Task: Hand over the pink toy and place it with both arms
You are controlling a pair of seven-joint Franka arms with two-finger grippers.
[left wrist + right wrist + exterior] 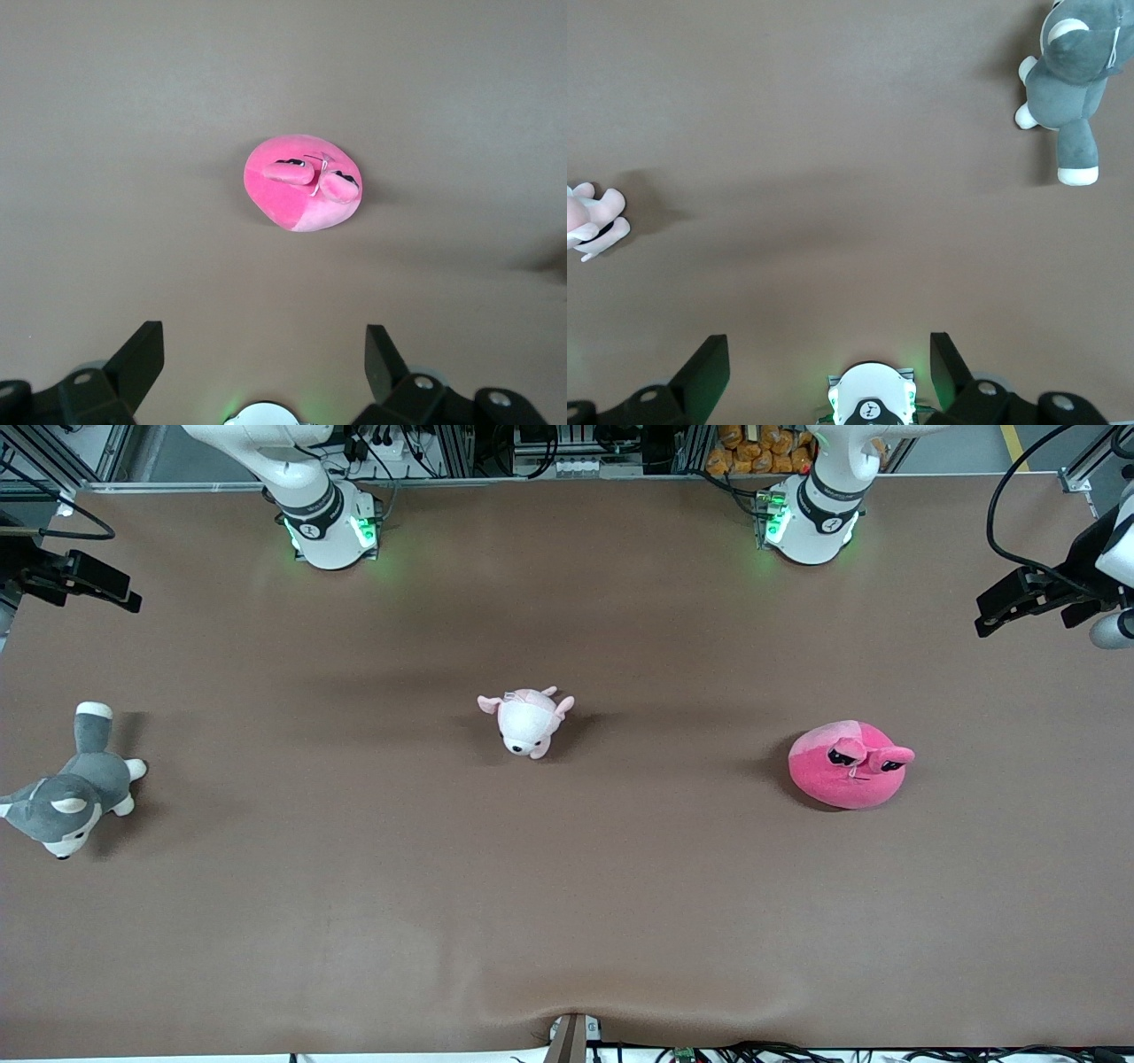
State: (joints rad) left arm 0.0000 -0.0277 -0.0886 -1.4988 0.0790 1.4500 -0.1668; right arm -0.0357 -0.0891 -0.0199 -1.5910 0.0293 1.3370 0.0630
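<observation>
The pink toy [850, 766], a round hot-pink blob plush with two black eyes, lies on the brown table toward the left arm's end. It also shows in the left wrist view as the pink toy [301, 199], well apart from my left gripper [263, 341], whose fingers stand wide open with nothing between them. In the front view the left gripper [1010, 607] hangs high over the table's edge at that end. My right gripper [97, 584] hangs over the other end of the table. The right wrist view shows the right gripper [828, 350] open and empty over bare table.
A small pale pink-and-white plush [527, 722] lies mid-table. A grey-and-white husky plush [71, 788] lies toward the right arm's end. The two arm bases [328, 527] [811, 518] stand along the table's edge farthest from the front camera.
</observation>
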